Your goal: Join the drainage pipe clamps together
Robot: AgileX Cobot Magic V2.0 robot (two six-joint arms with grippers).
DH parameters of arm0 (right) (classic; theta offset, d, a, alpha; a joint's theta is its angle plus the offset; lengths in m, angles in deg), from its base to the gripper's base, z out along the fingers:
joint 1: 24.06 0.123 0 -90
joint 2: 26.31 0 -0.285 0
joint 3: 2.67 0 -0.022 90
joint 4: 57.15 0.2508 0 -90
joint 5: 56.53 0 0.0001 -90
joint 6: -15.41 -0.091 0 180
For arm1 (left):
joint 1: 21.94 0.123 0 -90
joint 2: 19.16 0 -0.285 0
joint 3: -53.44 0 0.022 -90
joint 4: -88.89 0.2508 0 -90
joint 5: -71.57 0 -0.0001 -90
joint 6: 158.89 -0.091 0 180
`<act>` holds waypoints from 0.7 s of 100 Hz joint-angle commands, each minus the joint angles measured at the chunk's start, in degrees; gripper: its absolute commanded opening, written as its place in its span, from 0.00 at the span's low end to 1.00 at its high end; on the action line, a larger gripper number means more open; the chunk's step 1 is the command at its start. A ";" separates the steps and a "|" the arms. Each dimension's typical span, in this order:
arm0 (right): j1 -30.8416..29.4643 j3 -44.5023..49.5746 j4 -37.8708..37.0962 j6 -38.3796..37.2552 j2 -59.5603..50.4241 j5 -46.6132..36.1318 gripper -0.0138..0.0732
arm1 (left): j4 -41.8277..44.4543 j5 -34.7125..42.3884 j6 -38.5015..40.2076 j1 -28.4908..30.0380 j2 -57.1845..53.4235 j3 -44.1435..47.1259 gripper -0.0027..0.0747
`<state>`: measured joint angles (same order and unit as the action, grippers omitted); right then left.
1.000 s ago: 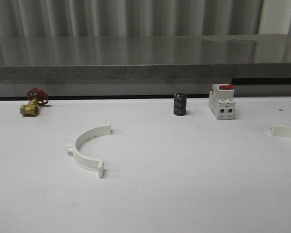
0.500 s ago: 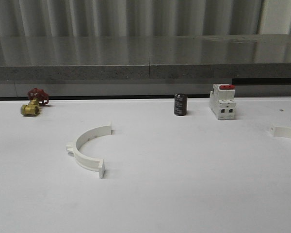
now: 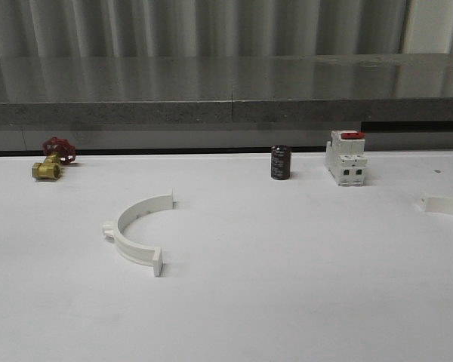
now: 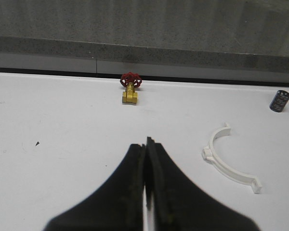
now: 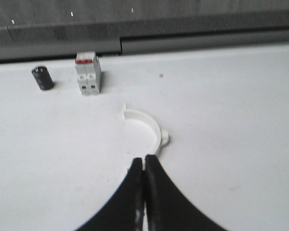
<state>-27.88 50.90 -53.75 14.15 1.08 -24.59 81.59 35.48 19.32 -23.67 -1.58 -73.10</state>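
One white half-ring drainage pipe clamp lies flat on the white table left of centre; the same clamp appears off to one side of my left gripper. That gripper is shut and holds nothing. A second white half-ring clamp lies at the table's right edge, cut off by the frame. In the right wrist view this clamp sits just beyond my right gripper, which is shut and empty, its tips covering the clamp's near end.
A brass valve with a red handwheel sits at the back left. A small black cylinder and a white breaker with a red top stand at the back, centre-right. A grey ledge runs behind the table.
The front view has not shifted; the right clamp sits in the same spot at the frame edge. Nothing on the table has moved.
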 commanded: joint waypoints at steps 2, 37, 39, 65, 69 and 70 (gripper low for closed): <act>0.17 -5.95 0.05 0.32 9.09 1.26 0.18 | -0.19 4.36 -0.05 0.12 0.55 -1.25 0.01; 0.17 -18.71 -0.13 0.32 32.88 4.16 0.77 | -0.19 4.23 -0.05 0.12 0.55 -1.25 0.01; 0.17 -19.56 -0.13 0.32 34.25 5.16 0.77 | -0.19 4.23 -0.05 0.12 0.55 -1.25 0.01; -2.50 -28.96 -0.13 -2.71 51.55 12.99 0.77 | -0.19 4.23 -0.05 0.12 0.55 -1.25 0.01; -2.77 -29.86 -0.03 -3.00 54.14 13.35 0.77 | -0.19 4.23 -0.05 0.12 0.55 -1.25 0.01; -2.77 -30.24 0.11 -3.00 54.56 13.35 0.77 | -0.19 4.23 -0.05 0.12 0.55 -1.25 0.01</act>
<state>-29.60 24.47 -53.75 12.28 52.44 -10.79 81.80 35.48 19.32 -23.67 -1.58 -72.88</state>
